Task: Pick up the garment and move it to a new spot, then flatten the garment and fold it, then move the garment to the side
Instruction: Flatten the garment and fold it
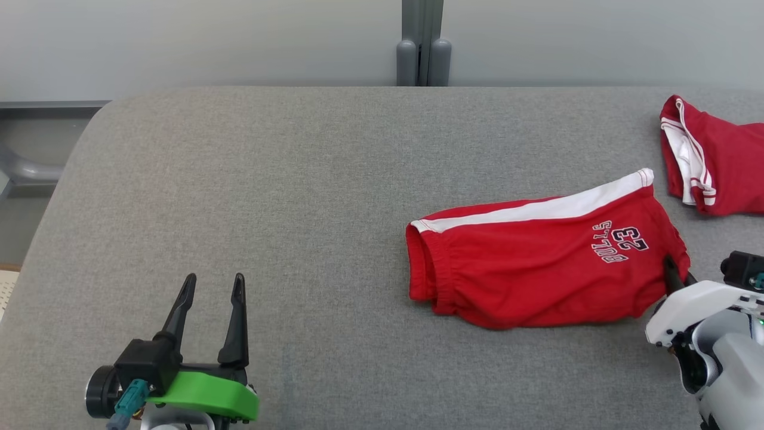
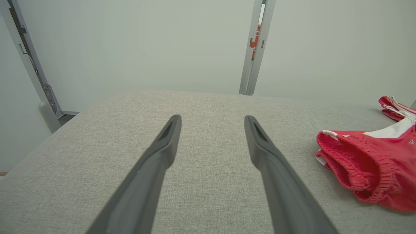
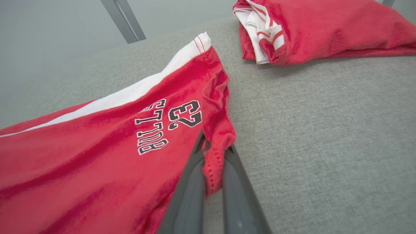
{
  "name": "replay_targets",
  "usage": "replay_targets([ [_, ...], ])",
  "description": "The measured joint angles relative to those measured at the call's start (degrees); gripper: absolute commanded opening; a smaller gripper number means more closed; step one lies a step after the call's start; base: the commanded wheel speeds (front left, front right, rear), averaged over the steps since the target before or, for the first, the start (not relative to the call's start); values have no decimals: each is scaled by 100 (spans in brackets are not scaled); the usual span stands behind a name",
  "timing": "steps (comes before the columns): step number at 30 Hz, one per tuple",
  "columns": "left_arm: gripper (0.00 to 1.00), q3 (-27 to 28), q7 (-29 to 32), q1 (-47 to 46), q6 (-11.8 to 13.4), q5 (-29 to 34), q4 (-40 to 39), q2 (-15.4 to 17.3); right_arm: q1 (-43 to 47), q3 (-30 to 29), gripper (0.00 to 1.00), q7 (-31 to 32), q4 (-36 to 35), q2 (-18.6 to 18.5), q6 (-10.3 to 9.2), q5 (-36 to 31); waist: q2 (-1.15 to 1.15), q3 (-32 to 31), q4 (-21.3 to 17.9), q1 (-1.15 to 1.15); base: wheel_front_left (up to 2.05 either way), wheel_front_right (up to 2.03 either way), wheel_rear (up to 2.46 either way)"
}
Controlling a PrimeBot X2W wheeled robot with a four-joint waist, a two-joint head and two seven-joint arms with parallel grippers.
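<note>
The garment (image 1: 537,263) is a pair of red shorts with a white side stripe and "BULLS 23" print, lying flat on the grey cushion (image 1: 298,197) right of centre. My right gripper (image 1: 673,276) is shut on the garment's right hem; in the right wrist view the red hem (image 3: 213,162) is pinched between my two dark fingers (image 3: 191,188). My left gripper (image 1: 213,286) stands open at the lower left, well apart from the garment, nothing between its fingers (image 2: 162,146). The garment's elastic waistband (image 2: 367,162) shows at the right of the left wrist view.
A second red and white garment (image 1: 716,161) lies bunched at the far right of the cushion, near the held one. A grey post (image 1: 422,48) stands behind the cushion's back edge. The cushion's left edge drops off beside a grey frame (image 1: 24,173).
</note>
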Motion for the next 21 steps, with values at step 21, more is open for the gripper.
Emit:
replay_targets([
  [21, 100, 2, 0, 246, -1, 21, 19, 22, 227, 1081, 0, -5, -2060, 858, -1, -899, 0, -440, 177, 0, 0, 0, 0],
])
